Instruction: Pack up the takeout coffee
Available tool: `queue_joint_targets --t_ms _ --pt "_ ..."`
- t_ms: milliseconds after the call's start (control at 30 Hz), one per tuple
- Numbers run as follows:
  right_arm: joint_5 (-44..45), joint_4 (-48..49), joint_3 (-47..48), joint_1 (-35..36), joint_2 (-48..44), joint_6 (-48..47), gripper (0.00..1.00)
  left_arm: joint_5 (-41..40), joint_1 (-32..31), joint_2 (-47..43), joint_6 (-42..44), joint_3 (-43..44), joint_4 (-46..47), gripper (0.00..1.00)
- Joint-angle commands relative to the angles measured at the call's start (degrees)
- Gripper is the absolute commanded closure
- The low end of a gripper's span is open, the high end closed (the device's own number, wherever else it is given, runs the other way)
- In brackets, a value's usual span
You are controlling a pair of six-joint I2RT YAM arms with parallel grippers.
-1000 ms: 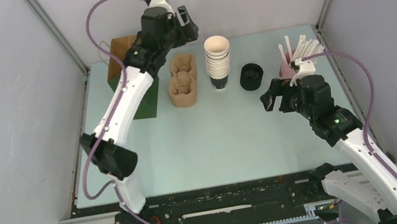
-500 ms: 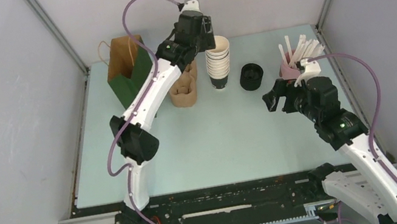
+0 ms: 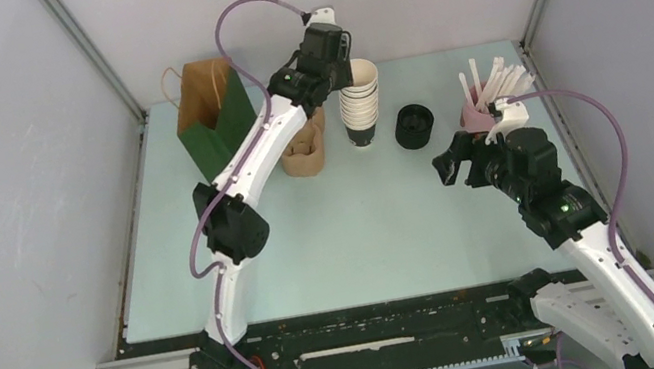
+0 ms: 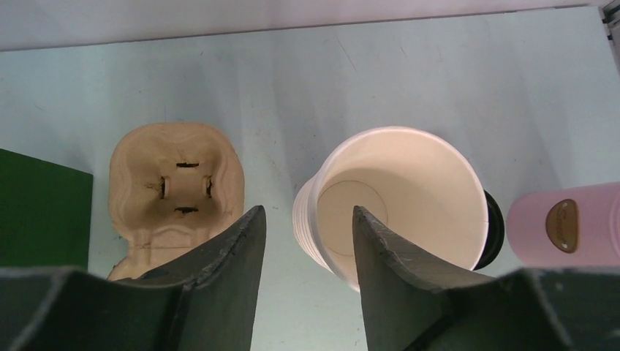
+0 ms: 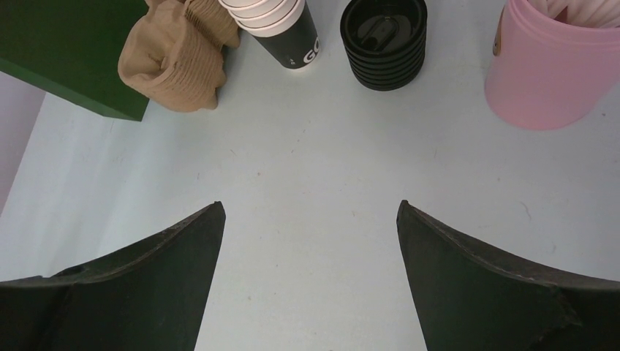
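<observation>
We logged the left gripper [image 4: 307,212], jaws apart, empty, over the cup stack [image 4: 402,190] at 12 o'clock; right gripper [image 5: 310,205] gaping, empty. No cup lidded or bagged, we judged.

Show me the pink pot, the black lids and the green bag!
pink pot [image 5: 545,84], right wrist view, its side wall.
black lids [image 5: 384,25], right wrist view, top lid.
green bag [image 3: 216,141], top view, green side.

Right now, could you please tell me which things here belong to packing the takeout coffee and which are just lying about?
Likely for the job: stack of paper cups, left gripper open astride its top rim; stack of black lids; green paper bag; pulp cup carriers. No lidded cup shows.
Likely just lying about: pink tub of white stirrers; right gripper, open.
</observation>
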Motion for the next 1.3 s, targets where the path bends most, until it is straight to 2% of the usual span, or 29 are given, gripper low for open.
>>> queue_joint_targets --t_ms 0,400,867,1267 --pt "-0.67 0.14 -0.30 -0.44 -0.47 -1.01 0.03 -0.87 0.22 0.53 0.14 3.50 1.96 0.49" --pt "-0.58 0.73 -0.93 -0.60 -0.92 -1.01 0.03 -0.63 0.24 1.01 0.13 4.70 2.17 0.65" --pt "-0.59 0.62 -0.93 -0.80 -1.51 -1.10 0.03 -0.18 0.17 2.66 -0.34 5.44 1.30 0.64" --pt "-0.82 0.46 -0.93 -0.88 -1.32 -0.93 0.03 -1.31 -0.14 2.08 0.29 5.64 1.38 0.82"
